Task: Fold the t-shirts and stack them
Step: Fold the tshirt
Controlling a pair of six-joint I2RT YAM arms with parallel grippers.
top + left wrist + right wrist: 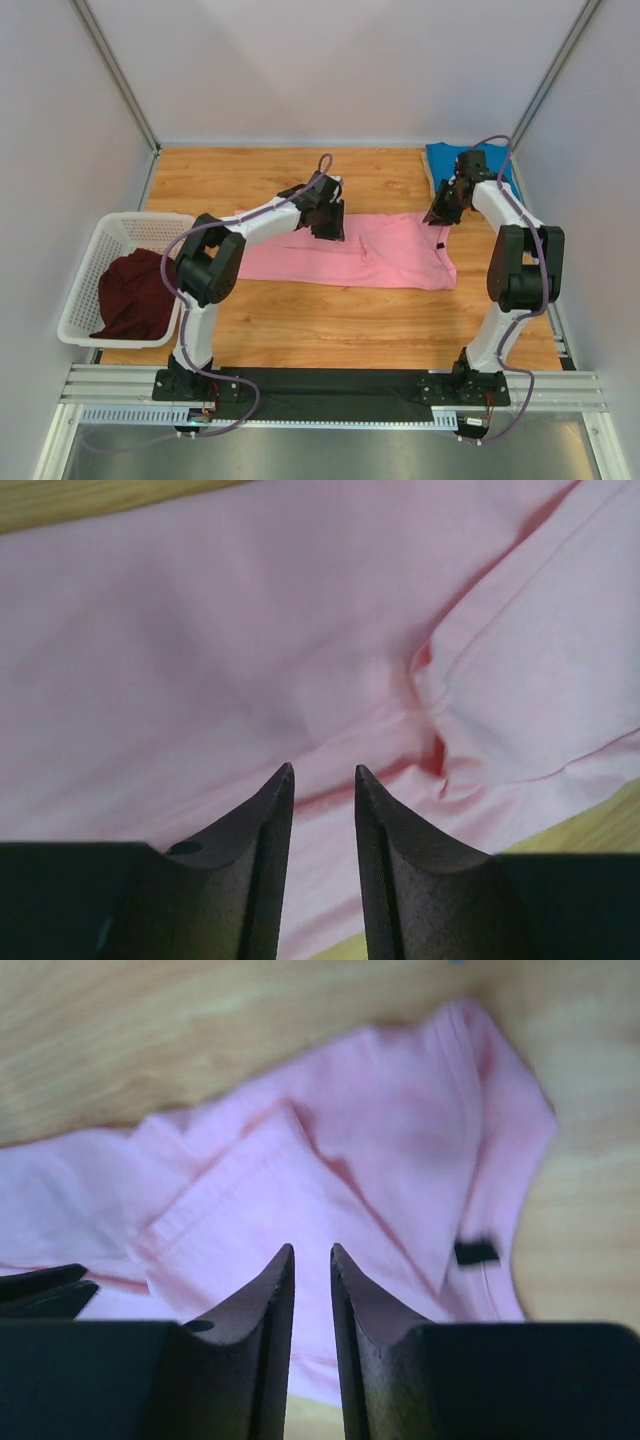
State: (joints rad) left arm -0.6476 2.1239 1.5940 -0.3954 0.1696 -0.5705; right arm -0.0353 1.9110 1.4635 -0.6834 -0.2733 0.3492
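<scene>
The wooden table (300, 325) was recorded as the work surface. The pink t-shirt (370, 255) was laid flat as a long band across its middle. The white basket (78, 305) was seen at the left edge, with the maroon t-shirt (135, 295) heaped inside. The blue t-shirt (440, 158) was noted at the far right corner. The left gripper (324, 772) was found released over the pink fabric. The right gripper (311, 1250) was narrowly parted, apparently grasping nothing, over the shirt's right end.

2 white arms (265, 215), black joints (210, 268), looped purple cables (325, 158), dark pointed claw fingers (262, 830).
</scene>
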